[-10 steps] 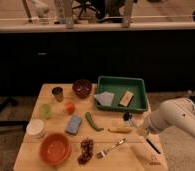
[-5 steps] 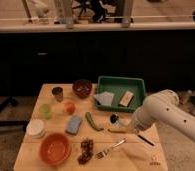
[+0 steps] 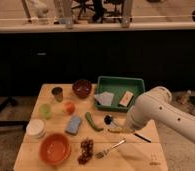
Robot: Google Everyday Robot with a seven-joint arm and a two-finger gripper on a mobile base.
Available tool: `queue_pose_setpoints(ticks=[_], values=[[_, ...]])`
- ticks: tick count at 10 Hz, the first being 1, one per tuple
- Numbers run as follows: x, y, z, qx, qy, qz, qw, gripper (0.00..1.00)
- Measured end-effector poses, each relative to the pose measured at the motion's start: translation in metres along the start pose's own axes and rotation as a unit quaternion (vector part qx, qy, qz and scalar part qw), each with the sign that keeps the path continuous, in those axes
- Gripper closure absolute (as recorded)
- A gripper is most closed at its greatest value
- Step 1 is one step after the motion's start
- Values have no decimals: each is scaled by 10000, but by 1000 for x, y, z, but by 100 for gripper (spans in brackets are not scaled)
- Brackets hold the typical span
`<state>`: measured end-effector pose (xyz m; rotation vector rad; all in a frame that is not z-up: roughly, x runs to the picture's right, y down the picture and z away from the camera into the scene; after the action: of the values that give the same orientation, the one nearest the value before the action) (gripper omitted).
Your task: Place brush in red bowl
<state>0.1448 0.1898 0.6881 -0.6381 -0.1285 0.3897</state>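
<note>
The brush is held in my gripper above the wooden table, right of centre. Its small dark round head [image 3: 108, 120] points left, and the dark end of its handle [image 3: 143, 138] sticks out to the right from under my arm. My gripper [image 3: 122, 126] is at the end of the white arm, closed on the middle of the brush, and largely hidden by the wrist. The red bowl [image 3: 55, 148] sits at the front left of the table, wide, shallow and empty, well left of the gripper.
A green tray [image 3: 134, 83] holding a cloth and a block stands at the back right. A maroon bowl [image 3: 82, 88], grey cup [image 3: 57, 93], green cup [image 3: 45, 110], white bowl [image 3: 35, 128], blue sponge [image 3: 74, 125], green vegetable [image 3: 93, 121], fork [image 3: 110, 148] and grapes [image 3: 86, 150] are spread between brush and red bowl.
My arm has moved left and forward over the table, from its right edge, carrying the brush with it. The other objects have stayed in place.
</note>
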Motion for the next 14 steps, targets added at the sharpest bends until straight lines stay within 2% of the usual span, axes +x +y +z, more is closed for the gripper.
queue_pose_setpoints(ticks=[6, 8, 11, 14], values=[[1, 0, 1, -5, -4, 8, 10000, 100], [-4, 2, 3, -34, 48, -113, 9999, 100], [-48, 16, 13, -104, 134, -557, 9983, 100], [-101, 34, 22, -180, 183, -1060, 9940, 100]])
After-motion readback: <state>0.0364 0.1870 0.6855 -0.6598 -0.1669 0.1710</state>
